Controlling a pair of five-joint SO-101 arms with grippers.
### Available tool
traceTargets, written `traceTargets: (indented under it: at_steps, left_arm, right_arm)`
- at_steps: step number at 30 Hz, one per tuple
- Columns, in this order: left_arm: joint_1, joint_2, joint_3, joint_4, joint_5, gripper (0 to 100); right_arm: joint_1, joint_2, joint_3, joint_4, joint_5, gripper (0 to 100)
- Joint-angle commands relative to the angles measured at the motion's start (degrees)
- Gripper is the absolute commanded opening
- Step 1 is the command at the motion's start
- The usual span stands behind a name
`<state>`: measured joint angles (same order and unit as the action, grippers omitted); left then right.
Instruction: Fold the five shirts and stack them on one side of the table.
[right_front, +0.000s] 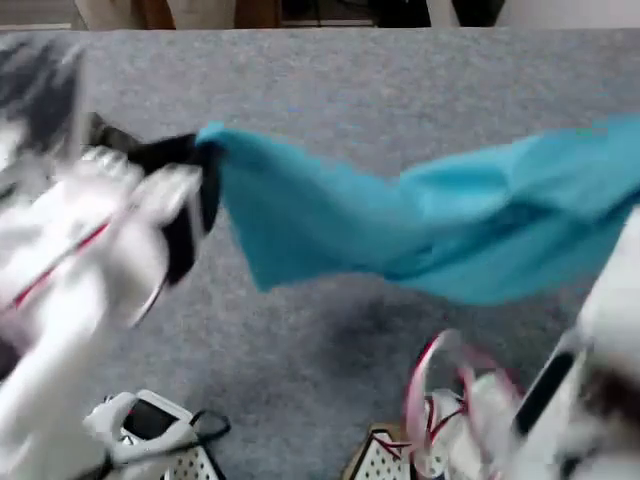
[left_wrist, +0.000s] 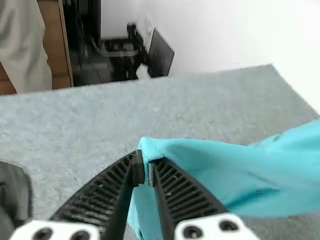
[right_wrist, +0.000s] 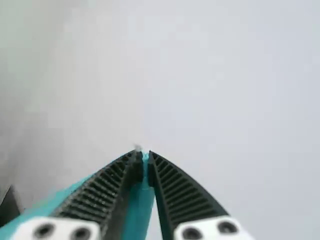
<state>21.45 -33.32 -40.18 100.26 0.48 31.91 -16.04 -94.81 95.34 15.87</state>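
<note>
grey felt table (right_front: 400, 90); black gear (left_wrist: 115, 50) w/ wood panel (left_wrist: 59, 45) behind

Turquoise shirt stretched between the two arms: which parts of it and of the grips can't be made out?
- High view: the turquoise fabric shirt runs off the right edge, cutting off that end.
- High view: motion blur smears the arm behind the left gripper.
- High view: bunched folds hide collar and sleeves.
- Right wrist view: the right gripper pinches fabric against a blank pale backdrop, so its place over the grey table is unclear.
</note>
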Motion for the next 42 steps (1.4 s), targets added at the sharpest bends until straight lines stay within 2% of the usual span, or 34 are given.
traceTargets:
  at_steps: [1, 7, 11, 13, 17, 22, 26, 31, 36, 42]
  left_arm:
    - [-0.88, -11.03, 8.00, 0.79, -1.41, 2]
    - [-0.88, -21.49, 15.82, 0.70, -2.11, 2]
    - [-0.79, -20.97, 21.63, 0.35, -2.11, 2]
    - [-0.79, -18.77, 26.20, -1.23, -2.11, 2]
    - [-0.79, -13.49, 37.19, -10.73, -2.11, 2]
    - [-5.19, -5.32, 53.19, -29.36, -1.67, 2]
    - [-8.70, 4.35, 59.78, -40.44, -1.67, 2]
    - [-10.11, 18.95, 56.79, -45.80, -1.85, 2]
    - [-9.67, 35.65, 45.27, -47.74, -1.85, 2]
    - [-10.11, 58.86, 22.68, -43.52, -0.62, 2]
  right_arm:
    - [-0.40, -3.65, 0.04, -3.25, 0.53, 0.2]
    - [-0.66, -5.14, 0.66, -5.27, 0.62, 0.2]
    - [-1.10, -3.30, 8.66, -5.71, 0.62, 0.2]
    - [-3.56, -1.98, 14.99, -5.89, 1.05, 0.2]
    - [-9.36, 0.13, 27.30, -5.45, 7.03, 0.2]
    - [-15.34, 3.03, 44.44, -6.59, 11.78, 0.2]
    - [-16.22, 7.43, 61.32, -13.98, 11.87, 0.2]
    - [-16.48, 11.82, 83.03, -29.89, 11.78, 0.2]
    - [-17.36, 16.13, 101.58, -47.91, 11.34, 0.2]
    - [-18.33, 23.87, 111.34, -64.97, 0.00, 0.2]
